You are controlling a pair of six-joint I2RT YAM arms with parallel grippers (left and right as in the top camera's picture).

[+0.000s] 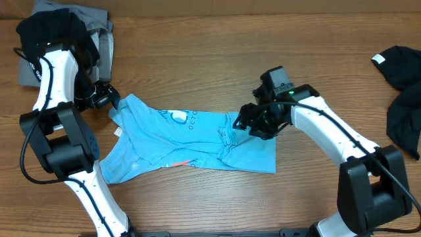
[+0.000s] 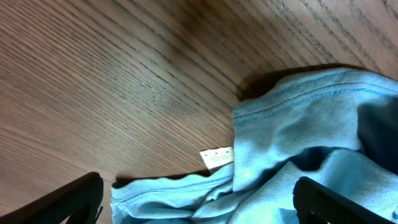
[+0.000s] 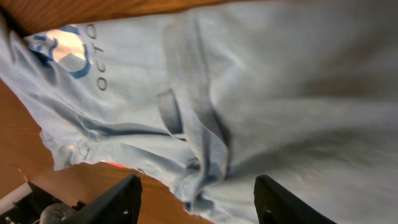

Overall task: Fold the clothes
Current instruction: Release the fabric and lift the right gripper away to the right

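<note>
The clothes' light-blue T-shirt point(image 1: 184, 141) lies crumpled on the wooden table, its white print facing up. My left gripper point(image 1: 108, 99) sits at the shirt's upper left corner. Its jaws stand wide open around a bunched hem point(image 2: 186, 186), beside a small white label point(image 2: 216, 157), with neither finger touching the cloth. My right gripper point(image 1: 253, 122) hovers over the shirt's right part. In the right wrist view its fingers point(image 3: 112, 202) are apart, and a raised ridge of fabric point(image 3: 205, 168) lies loose between them.
A black garment point(image 1: 56, 29) on top of a grey one point(image 1: 99, 20) is piled at the far left corner, behind the left arm. Another black garment point(image 1: 404, 85) lies at the right edge. Bare wood point(image 1: 217, 66) surrounds the shirt.
</note>
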